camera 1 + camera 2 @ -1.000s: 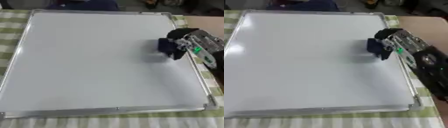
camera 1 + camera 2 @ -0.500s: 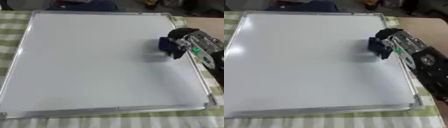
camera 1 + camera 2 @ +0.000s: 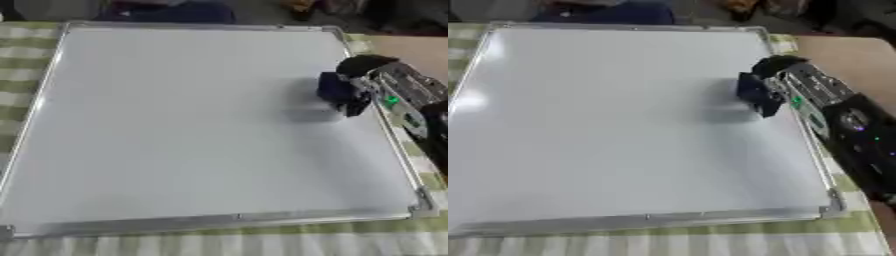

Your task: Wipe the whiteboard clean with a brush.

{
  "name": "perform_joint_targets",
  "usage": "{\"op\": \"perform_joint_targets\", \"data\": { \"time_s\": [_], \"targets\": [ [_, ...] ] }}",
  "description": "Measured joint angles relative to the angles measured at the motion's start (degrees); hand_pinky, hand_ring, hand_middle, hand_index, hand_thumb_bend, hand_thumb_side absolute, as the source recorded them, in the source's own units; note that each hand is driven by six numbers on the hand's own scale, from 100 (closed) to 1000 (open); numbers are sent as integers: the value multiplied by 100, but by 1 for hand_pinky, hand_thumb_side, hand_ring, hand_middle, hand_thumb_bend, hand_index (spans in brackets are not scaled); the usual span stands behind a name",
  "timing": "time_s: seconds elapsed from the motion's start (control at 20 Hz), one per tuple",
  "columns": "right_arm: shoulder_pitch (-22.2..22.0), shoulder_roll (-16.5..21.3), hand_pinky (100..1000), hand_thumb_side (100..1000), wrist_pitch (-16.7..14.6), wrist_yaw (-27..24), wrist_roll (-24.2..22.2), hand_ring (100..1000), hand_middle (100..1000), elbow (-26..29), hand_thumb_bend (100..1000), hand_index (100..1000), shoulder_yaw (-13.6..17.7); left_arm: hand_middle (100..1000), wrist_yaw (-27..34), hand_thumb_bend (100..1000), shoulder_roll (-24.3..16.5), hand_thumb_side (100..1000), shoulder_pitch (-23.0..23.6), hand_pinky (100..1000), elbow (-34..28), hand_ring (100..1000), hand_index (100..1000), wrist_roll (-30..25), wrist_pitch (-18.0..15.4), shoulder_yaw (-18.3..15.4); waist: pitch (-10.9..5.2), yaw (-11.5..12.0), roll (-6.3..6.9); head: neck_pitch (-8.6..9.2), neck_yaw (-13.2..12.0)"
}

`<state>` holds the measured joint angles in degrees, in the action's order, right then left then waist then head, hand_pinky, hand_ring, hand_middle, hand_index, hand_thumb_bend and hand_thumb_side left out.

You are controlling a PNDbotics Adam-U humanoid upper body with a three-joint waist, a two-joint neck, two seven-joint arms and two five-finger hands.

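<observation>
Because wiping needs contact, the right hand has its fingers curled around a dark blue brush, pressing it onto the whiteboard near the right edge. The board looks clean on its striped cloth.
</observation>
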<state>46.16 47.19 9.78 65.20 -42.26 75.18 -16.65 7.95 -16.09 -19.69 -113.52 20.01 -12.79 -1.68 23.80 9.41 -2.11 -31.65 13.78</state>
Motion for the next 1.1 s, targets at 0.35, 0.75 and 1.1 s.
{"op": "perform_joint_targets", "data": {
  "time_s": [0.35,0.75,1.1],
  "targets": [
    [-111,54,457,164,-173,-383,-176,726,475,286,100,267,-127,768,0,282,0,1000,0,663,0,783,831,-6,-2,0,-28,0,-10,0,-2],
    [-305,62,448,162,-269,-1072,-650,709,463,851,100,260,-253,767,2,286,0,1000,0,663,0,782,830,-14,5,1,-95,-5,-21,-2,-11],
    [-395,100,437,165,-163,-1717,-862,694,453,1263,100,252,-391,766,5,290,0,1000,0,663,0,781,830,-19,10,1,-156,-4,-45,-45,-36]
  ]
}}
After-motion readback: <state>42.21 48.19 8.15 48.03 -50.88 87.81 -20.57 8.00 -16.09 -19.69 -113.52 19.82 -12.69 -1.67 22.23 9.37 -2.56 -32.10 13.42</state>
